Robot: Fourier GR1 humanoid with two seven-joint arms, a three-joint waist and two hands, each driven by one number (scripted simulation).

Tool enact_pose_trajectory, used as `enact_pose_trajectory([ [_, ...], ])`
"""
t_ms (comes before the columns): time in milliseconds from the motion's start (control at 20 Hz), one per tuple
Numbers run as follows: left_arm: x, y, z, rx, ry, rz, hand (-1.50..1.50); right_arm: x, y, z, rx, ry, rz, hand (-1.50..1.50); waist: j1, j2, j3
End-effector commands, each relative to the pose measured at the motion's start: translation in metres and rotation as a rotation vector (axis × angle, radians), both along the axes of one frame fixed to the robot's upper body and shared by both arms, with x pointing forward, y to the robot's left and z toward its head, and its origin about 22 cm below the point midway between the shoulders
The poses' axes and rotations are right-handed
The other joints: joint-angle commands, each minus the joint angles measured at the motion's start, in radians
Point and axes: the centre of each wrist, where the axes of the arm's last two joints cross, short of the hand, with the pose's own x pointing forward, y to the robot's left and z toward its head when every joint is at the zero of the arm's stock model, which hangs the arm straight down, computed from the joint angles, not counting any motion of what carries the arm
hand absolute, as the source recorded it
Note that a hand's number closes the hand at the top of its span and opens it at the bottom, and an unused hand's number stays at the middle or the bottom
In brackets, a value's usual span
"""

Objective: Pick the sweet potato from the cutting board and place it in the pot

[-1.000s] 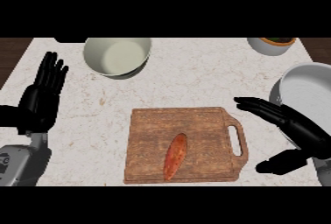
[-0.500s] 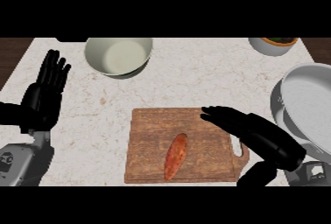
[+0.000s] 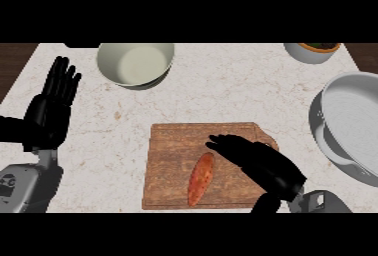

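I see a white counter [image 3: 221, 95] with the big pot [image 3: 334, 100] at its right and the cutting board [image 3: 170, 145] in the middle. My right hand [image 3: 258, 162] hangs over the board, fingers straight and together, holding nothing, ready, I think, to close, while my left hand [image 3: 52, 107] rests open at the left, out of the way. The sweet potato [image 3: 200, 177] lies on the board just beside those right fingers.

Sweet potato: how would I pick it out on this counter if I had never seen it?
Find the wooden cutting board in the middle of the pale counter. On it lies the sweet potato, a slim spindle just left of the black right hand. Nothing else on the board is orange.
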Motion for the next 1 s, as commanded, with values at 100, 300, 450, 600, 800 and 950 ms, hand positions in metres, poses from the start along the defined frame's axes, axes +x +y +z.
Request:
enact_pose_trajectory([
  [100, -0.001, -0.004, 0.005, 0.005, -0.008, 0.013, 0.00, 0.006, 0.010, 0.005, 0.008, -0.011, 0.020, -1.50, 0.000, 0.000, 0.000],
  [300, 0.001, 0.015, -0.008, -0.011, 0.000, 0.006, 0.00, -0.016, 0.032, -0.019, 0.054, -0.060, 0.049, -1.50, -0.002, 0.000, 0.000],
  [450, -0.004, 0.003, 0.001, 0.004, -0.014, 0.011, 0.00, -0.007, 0.046, -0.031, 0.007, -0.048, 0.026, -1.50, 0.000, 0.000, 0.000],
  [600, 0.001, -0.009, 0.002, 0.008, -0.010, 0.012, 0.00, -0.001, 0.046, -0.026, -0.034, -0.051, -0.026, -1.50, -0.001, 0.000, 0.000],
  [800, 0.006, -0.008, 0.006, 0.005, 0.007, -0.004, 0.00, -0.003, 0.045, -0.059, -0.076, -0.063, -0.043, -1.50, -0.001, 0.001, 0.000],
  [950, -0.012, 0.007, 0.015, -0.002, -0.019, 0.000, 0.00, 0.014, 0.053, -0.061, -0.059, -0.043, -0.043, -1.50, 0.004, 0.000, 0.000],
])
